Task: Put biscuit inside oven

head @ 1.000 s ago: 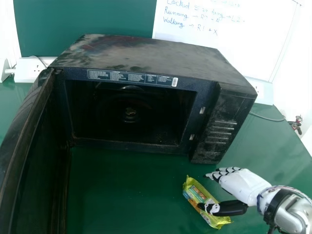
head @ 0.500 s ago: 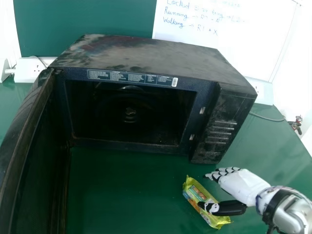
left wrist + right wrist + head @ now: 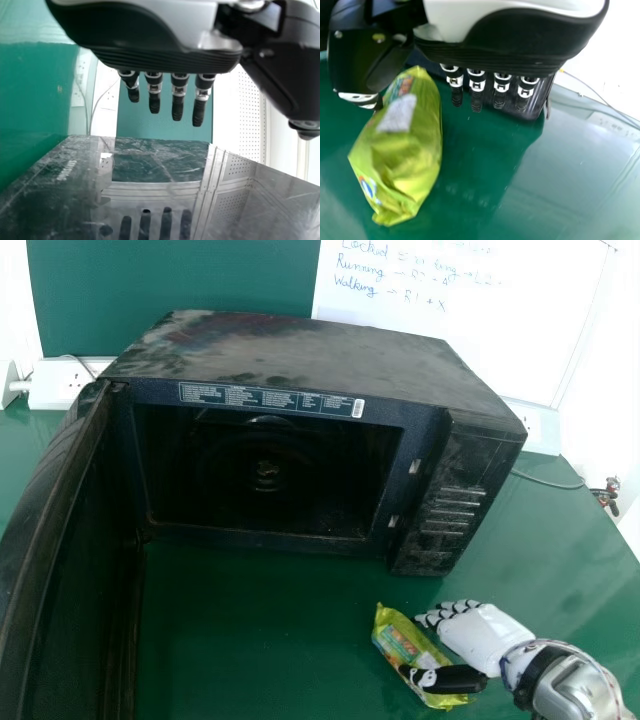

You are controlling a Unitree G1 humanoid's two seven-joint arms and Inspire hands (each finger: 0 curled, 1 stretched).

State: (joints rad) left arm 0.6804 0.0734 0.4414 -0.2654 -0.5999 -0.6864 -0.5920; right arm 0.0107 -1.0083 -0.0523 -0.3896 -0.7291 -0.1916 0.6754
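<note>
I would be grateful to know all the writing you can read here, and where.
Whiteboard, handwritten: "Locked", rest unclear.
Whiteboard: "Running", rest unclear.
Whiteboard: "Walking → R1 + X".
Label on oven: too small to read.
Biscuit packet: print too blurred.

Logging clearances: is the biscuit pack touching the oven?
Apart. In the head view, green tabletop shows between the biscuit pack and the oven, all along the pack's near side.

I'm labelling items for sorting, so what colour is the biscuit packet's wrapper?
Yellow-green; the wrapper shows best in the right wrist view.
</note>
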